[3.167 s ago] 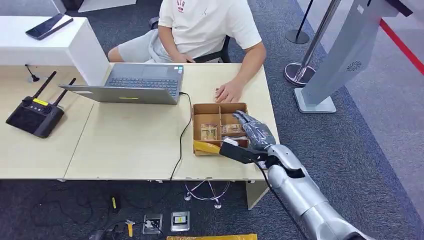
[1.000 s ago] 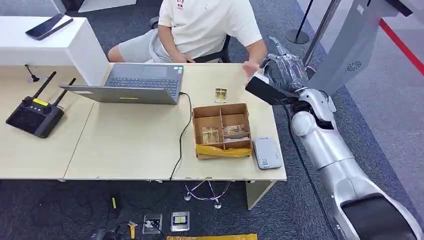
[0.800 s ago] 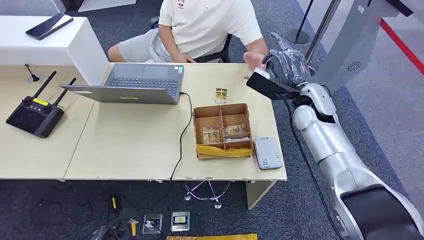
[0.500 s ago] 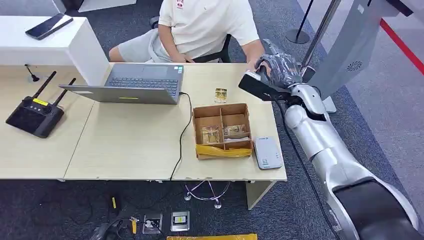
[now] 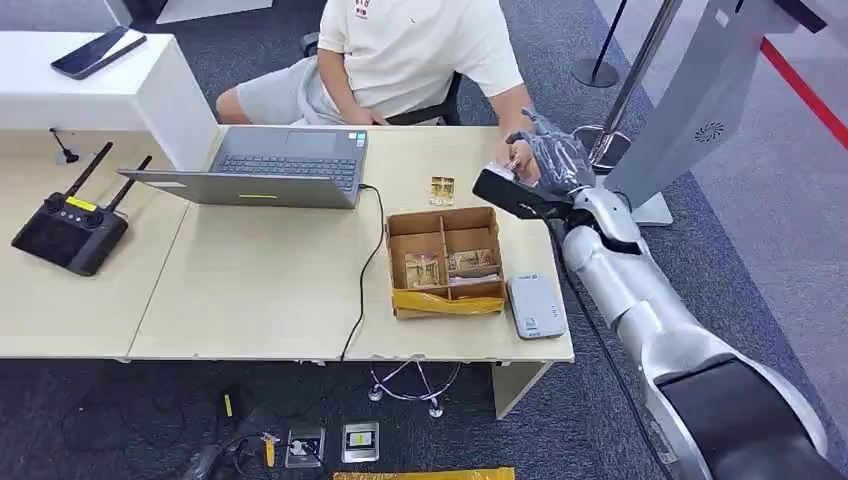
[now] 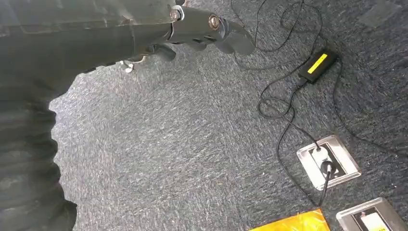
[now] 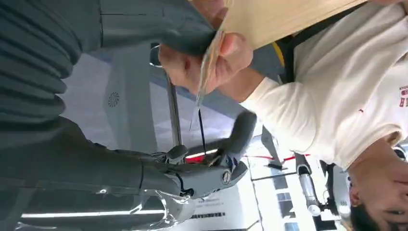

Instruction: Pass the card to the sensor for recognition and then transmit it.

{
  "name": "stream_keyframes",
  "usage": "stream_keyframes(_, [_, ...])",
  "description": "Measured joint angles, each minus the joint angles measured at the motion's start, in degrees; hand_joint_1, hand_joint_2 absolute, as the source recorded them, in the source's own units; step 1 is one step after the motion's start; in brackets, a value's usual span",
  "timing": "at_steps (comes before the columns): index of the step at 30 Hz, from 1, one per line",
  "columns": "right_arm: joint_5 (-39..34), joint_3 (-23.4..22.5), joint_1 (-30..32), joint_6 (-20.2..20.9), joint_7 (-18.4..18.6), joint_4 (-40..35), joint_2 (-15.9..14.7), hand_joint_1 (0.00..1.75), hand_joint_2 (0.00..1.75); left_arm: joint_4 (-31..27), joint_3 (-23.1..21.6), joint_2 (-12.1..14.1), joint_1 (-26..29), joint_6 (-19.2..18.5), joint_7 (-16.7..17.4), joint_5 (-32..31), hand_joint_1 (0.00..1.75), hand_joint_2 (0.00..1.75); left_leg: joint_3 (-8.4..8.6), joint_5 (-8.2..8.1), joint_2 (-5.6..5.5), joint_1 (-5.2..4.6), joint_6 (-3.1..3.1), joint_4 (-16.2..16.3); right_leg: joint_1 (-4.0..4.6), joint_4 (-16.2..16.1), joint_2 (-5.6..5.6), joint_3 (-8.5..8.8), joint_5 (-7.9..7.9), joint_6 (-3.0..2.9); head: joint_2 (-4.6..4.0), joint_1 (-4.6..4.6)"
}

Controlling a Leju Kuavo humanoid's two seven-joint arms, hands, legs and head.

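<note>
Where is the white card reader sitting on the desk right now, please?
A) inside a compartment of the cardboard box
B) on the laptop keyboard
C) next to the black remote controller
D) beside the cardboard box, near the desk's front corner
D: in the head view the white card reader lies flat on the desk just beside the cardboard box, close to the front corner.

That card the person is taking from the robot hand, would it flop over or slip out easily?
The card probably stays stiff: seen edge-on, it looks thin and straight between the person's fingers. It is likely very light, since a pinch holds it. Its flat faces look smooth, so it could slip from the robot hand if held loosely.
</note>
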Motion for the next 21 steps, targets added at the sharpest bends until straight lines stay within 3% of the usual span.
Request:
stream_keyframes(2, [0.07, 0.11, 0.0, -0.33, 0.0, 0.35, 0.0, 0.0, 1.75, 0.0, 0.0, 0.0, 0.0, 0.0, 0.0, -0.02, 0.0, 1.75, 0.0, 0.0, 0.0, 0.0, 0.0, 0.0, 0.0, 0.0, 0.0, 0.0, 0.0, 0.0, 0.0, 0.0])
stream_keyframes(3, [0.09, 0.15, 0.01, -0.57, 0.0, 0.48, 0.0, 0.0, 1.75, 0.0, 0.0, 0.0, 0.01, 0.02, 0.0, 0.0, 0.0, 0.0, 0.0, 0.0, 0.0, 0.0, 0.0, 0.0, 0.01, 0.0, 0.0, 0.0, 0.0, 0.0, 0.0, 0.02])
stream_keyframes(5, [0.3, 0.2, 0.02, -2.94, 0.11, 0.74, 0.0, 0.0, 1.75, 0.0, 0.0, 0.0, 0.12, 0.37, 0.0, 0.13, 0.0, 0.0, 0.01, 0.0, 0.0, 0.01, 0.0, 0.0, 0.01, 0.0, 0.02, -0.01, 0.0, 0.0, 0.0, 0.02])
stream_keyframes(9, [-0.59, 0.07, 0.07, -11.94, 0.59, 0.48, -1.05, 0.0, 1.75, 0.0, 0.09, -0.02, 0.98, 1.93, -0.48, 1.03, 0.0, 0.0, 0.05, 0.0, 0.02, 0.0, 0.0, 0.02, 0.0, -0.01, 0.03, -0.03, 0.0, 0.0, 0.0, -0.02])
stream_keyframes(13, [-7.0, -3.61, 2.33, -26.56, -1.05, -3.94, -5.62, 0.0, 1.75, 0.0, 0.81, -0.09, 3.01, 4.5, -1.88, 3.19, 0.0, 0.0, 0.07, -0.01, -0.11, -0.01, 0.01, 0.05, -0.01, -0.08, -0.15, 0.05, -0.01, 0.0, 0.0, 0.02])
stream_keyframes(16, [-9.05, -9.59, 5.77, -27.32, -5.32, -7.49, -9.75, 0.0, 1.75, 0.0, 0.94, -0.09, 4.68, 5.86, -2.95, 6.14, 0.0, 0.0, 0.06, -0.08, -0.08, -0.05, 0.05, 0.06, -0.04, -0.14, -0.09, 0.08, 0.0, 0.0, 0.0, 0.02])
stream_keyframes(21, [-8.44, -29.13, 10.78, -27.36, -17.34, -10.45, -14.98, 0.0, 1.75, 0.0, 1.99, -0.13, 7.2, 7.83, -4.83, 11.37, 0.0, 0.0, 0.07, -0.16, -0.09, -0.13, 0.18, 0.09, -0.13, -0.22, -0.18, 0.01, -0.02, 0.04, 0.0, 0.04])
